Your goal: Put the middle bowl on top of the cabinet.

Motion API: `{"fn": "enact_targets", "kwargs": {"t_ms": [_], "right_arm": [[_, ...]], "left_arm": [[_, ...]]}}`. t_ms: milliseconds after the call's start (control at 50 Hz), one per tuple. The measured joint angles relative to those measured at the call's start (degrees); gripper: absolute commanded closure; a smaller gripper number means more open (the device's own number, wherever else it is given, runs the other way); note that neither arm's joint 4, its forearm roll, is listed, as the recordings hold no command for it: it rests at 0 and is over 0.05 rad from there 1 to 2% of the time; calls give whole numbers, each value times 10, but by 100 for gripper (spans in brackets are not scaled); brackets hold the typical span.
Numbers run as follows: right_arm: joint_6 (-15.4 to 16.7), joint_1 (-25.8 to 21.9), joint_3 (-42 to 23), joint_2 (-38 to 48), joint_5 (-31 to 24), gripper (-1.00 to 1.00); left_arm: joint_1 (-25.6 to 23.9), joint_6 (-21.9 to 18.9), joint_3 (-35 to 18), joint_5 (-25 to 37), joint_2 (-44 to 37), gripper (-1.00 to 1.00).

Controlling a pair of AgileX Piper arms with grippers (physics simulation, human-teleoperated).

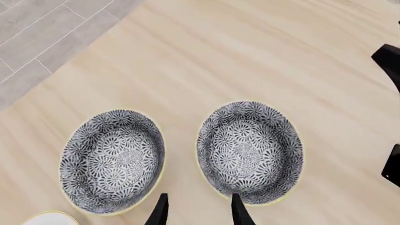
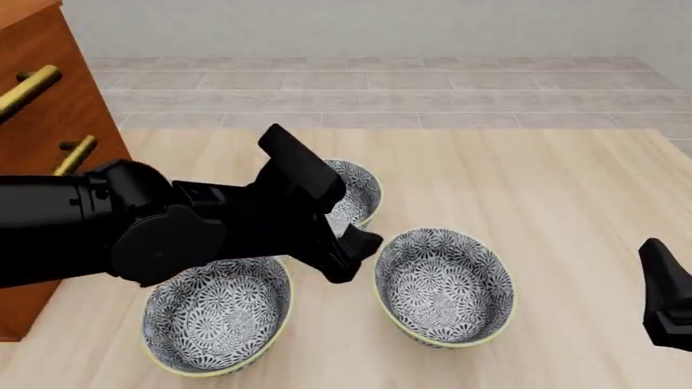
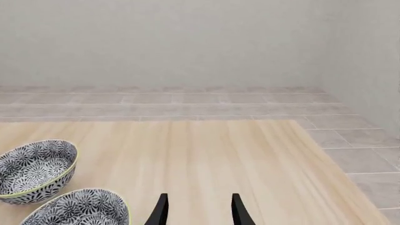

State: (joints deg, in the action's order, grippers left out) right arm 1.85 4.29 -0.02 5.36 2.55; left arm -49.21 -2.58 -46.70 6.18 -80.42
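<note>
Front view: left gripper (image 2: 352,255), jaws parted and empty, hangs among three bowls near the cabinet (image 2: 49,121).

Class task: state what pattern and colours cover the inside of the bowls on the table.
A dark grey-and-white floral pattern, with a pale yellow rim; the bowls show it best in the left wrist view.

From the front view, my black left arm (image 2: 162,231) covers most of the far floral grey-and-white bowl (image 2: 359,193), so I see only its edge at 3 o'clock. The tall reddish-brown wooden cabinet (image 2: 49,105) runs off the picture at 9 and 12 o'clock, its top out of sight. My right gripper (image 2: 665,296) is clipped at 3 o'clock; I cannot read its jaws there. In the left wrist view, a small white plate (image 1: 50,218) is cut off at the edge.
</note>
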Motion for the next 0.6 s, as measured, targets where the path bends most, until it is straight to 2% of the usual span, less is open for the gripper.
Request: {"fn": "enact_targets", "kwargs": {"t_ms": [600], "right_arm": [[-1,1,0,33,25,-100]], "left_arm": [[-16,62,-23,-30,-65,-100]]}}
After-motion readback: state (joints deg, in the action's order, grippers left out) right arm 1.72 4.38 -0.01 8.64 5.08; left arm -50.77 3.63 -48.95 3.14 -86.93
